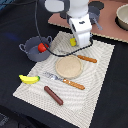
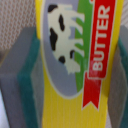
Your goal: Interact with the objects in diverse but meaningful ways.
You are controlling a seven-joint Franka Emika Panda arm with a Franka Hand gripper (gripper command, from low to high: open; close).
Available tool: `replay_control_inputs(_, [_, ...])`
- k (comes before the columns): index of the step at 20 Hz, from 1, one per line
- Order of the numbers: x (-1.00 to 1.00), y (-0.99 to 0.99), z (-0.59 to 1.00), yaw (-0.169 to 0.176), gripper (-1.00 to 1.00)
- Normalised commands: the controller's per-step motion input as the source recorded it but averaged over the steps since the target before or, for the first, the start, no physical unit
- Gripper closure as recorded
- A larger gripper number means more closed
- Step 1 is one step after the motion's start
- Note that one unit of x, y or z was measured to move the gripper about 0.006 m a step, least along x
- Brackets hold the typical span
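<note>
My gripper (image 1: 74,40) is shut on the yellow butter packet (image 1: 73,43) over the far edge of the striped placemat (image 1: 100,75). In the wrist view the packet (image 2: 75,60), printed with a cow and a red "BUTTER" band, fills the frame between the teal-padded fingers (image 2: 29,85). I cannot tell whether it touches the mat. A grey two-handled pot (image 1: 33,52) on the exterior view's left holds the red tomato (image 1: 42,47). The yellow banana (image 1: 29,79) and brown sausage (image 1: 53,95) lie on the mat's near part.
A round beige plate (image 1: 68,66) sits mid-mat, with an orange-handled fork (image 1: 65,80) in front of it and another orange-handled utensil (image 1: 86,59) behind it. A pale bowl (image 1: 122,17) stands on a tan board at the back right.
</note>
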Motion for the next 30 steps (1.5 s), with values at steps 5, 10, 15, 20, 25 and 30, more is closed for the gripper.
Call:
replay_control_inputs(5, [0.47, -0.38, 0.99, 0.000, 1.00])
replay_control_inputs(10, [0.39, -0.74, 0.80, 0.012, 1.00])
replay_control_inputs(15, [0.37, -0.81, 0.65, 0.025, 1.00])
replay_control_inputs(20, [0.49, -0.79, 0.49, 0.008, 1.00])
replay_control_inputs(25, [0.66, -0.74, 0.35, 0.000, 1.00])
replay_control_inputs(30, [0.69, -0.73, 0.36, -0.003, 1.00])
